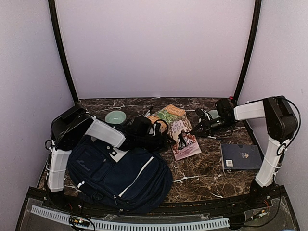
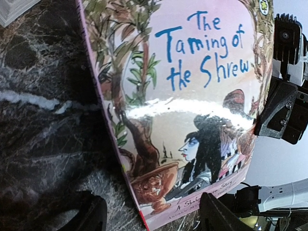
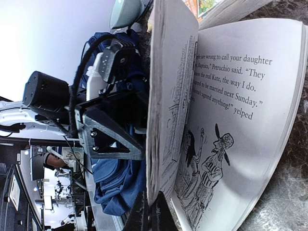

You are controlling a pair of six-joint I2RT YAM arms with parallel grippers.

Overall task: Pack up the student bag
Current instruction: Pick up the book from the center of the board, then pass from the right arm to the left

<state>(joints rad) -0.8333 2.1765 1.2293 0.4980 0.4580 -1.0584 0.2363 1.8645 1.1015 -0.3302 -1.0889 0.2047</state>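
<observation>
Student bag (image 1: 120, 178) lies flat at 7 o'clock on the marble table (image 1: 207, 178), front pockets up. The left arm's forearm crosses its 12 o'clock edge. Main zip open or closed: cannot tell.

Handling, my call:
- Soft, floppy fabric, bulky, probably light while unfilled.
- It will sag and fold, and the mouth won't stay open on its own.
- Not fragile, not slippery.
- Best hold looks like the top edge by the zip or a strap, not the flat front panel.

Left gripper (image 1: 161, 137) sits at 1 o'clock of the bag, jaws wide, nothing in them. The wrist view shows its fingers (image 2: 91, 216) spread in front of the raised cover of the picture book (image 2: 192, 120).

Green bowl (image 1: 116, 117) sits at 12 o'clock of the bag, apart from it.

The picture book is at table centre. A green book (image 1: 169, 112) lies at its 11 o'clock, edges overlapping.

Right gripper (image 1: 201, 126) comes in from 2 o'clock of the picture book. Its jaws are closed, pinching the cover and holding it up off the open pages.

Dark blue book (image 1: 240, 156) lies at 4 o'clock of the picture book, well apart.
</observation>
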